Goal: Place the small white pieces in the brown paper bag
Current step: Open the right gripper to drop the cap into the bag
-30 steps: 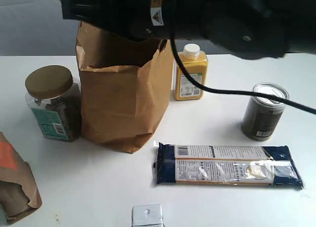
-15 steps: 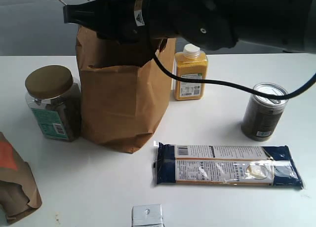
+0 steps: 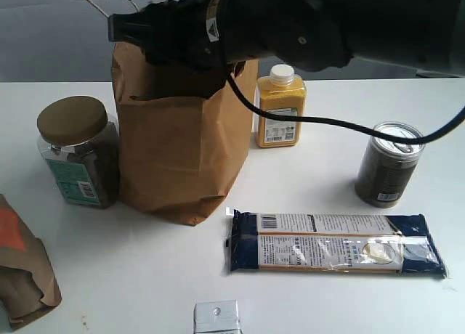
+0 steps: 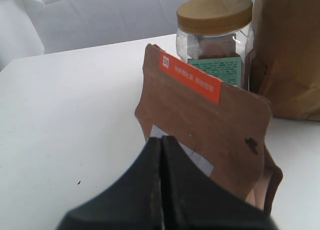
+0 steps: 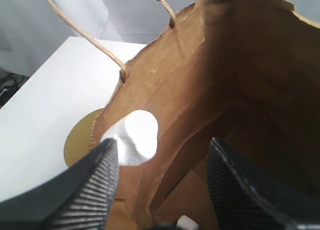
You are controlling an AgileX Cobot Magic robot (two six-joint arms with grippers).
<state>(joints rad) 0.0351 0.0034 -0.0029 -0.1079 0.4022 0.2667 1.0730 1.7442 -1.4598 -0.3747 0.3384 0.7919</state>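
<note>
The tall brown paper bag [image 3: 178, 152] stands open at the back left of the table. My right gripper [image 3: 127, 29] hangs over its mouth, open [image 5: 161, 150]. A small white piece [image 5: 137, 138], blurred, shows beside one finger inside the bag's rim, with nothing gripping it. Another white piece [image 5: 186, 223] lies deep in the bag [image 5: 240, 80]. A third is not visible. My left gripper [image 4: 162, 140] is shut and empty, close in front of the smaller brown bag with the orange patch [image 4: 210, 120].
A jar with a tan lid [image 3: 76, 152] stands left of the bag. A yellow bottle [image 3: 280, 109] is right of it, a dark can [image 3: 389, 163] further right. A long packet [image 3: 334, 243] lies in front. The small bag [image 3: 22, 269] sits front left, a white box [image 3: 216, 318] at the front edge.
My right arm has shifted a little to the right and lower over the bag's mouth. Everything on the table has stayed put.
</note>
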